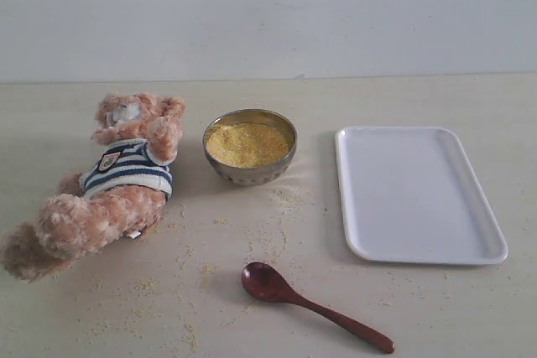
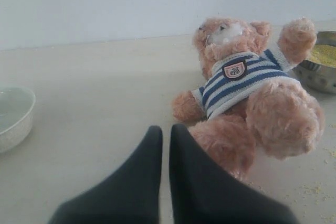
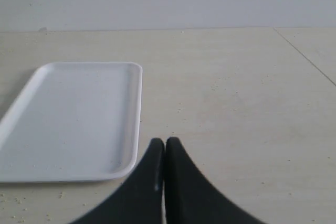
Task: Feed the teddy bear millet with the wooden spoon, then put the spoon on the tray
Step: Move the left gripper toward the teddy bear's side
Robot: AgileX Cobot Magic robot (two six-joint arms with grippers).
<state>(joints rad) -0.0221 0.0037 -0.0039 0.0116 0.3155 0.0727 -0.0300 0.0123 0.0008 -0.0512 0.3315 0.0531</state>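
Left gripper (image 2: pixel 166 129) and right gripper (image 3: pixel 165 142) both pressed together, empty; white bowl (image 2: pixel 13 116) partly out of frame

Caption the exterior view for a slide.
Teddy bear lies beside a bowl of millet; wooden spoon on the table, white tray bare.

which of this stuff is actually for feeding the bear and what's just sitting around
For the job:
- teddy bear
- millet in the metal bowl
- wooden spoon, lying on the table
- tray, nothing on it yet

Just lying about:
- white dish, seen only from the left wrist camera
- spilled grains on the table
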